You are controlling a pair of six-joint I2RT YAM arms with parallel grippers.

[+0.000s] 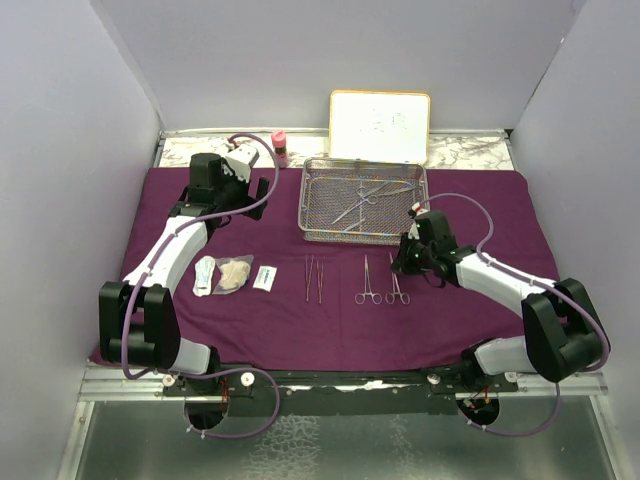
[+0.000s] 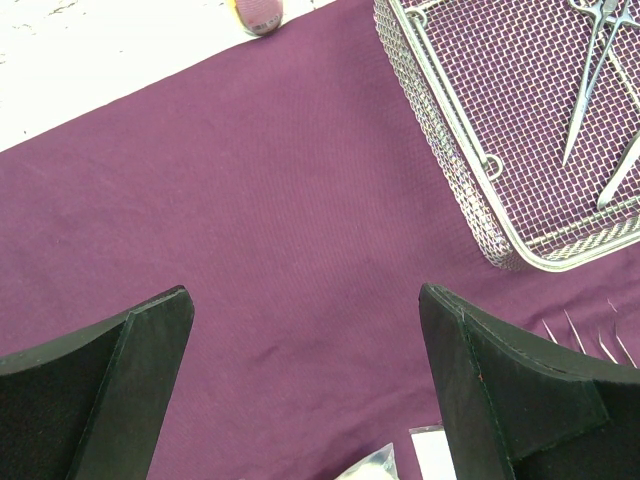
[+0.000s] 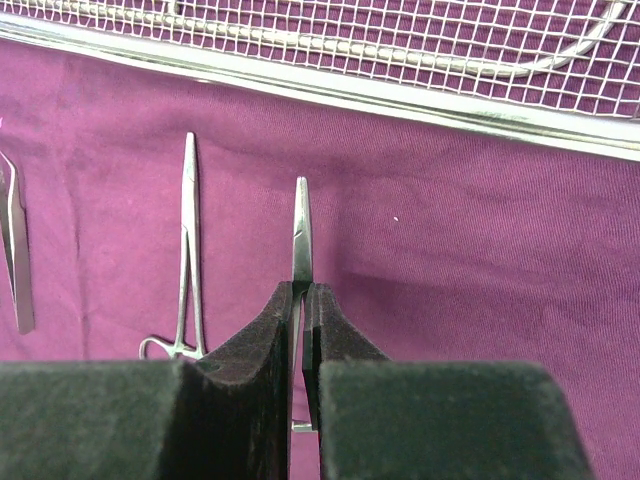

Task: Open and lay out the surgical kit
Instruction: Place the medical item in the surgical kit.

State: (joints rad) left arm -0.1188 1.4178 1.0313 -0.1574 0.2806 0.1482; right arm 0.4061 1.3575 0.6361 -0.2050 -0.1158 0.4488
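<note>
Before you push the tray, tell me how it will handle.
The tray is wire mesh, so probably stiff and light. It sits on cloth, which may drag and bunch. The loose instruments inside would likely slide or rattle.

On the flat purple cloth [image 1: 480,335] the mesh tray [image 1: 365,239] holds several instruments [image 1: 360,200]; before it lie a white packet [image 1: 264,278], gauze [image 1: 236,273], forceps [image 1: 313,279], left clamp [image 1: 367,283], right clamp [image 1: 398,292].

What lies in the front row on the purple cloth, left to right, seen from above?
Long packet → gauze → small packet → forceps → clamp → second clamp.
</note>
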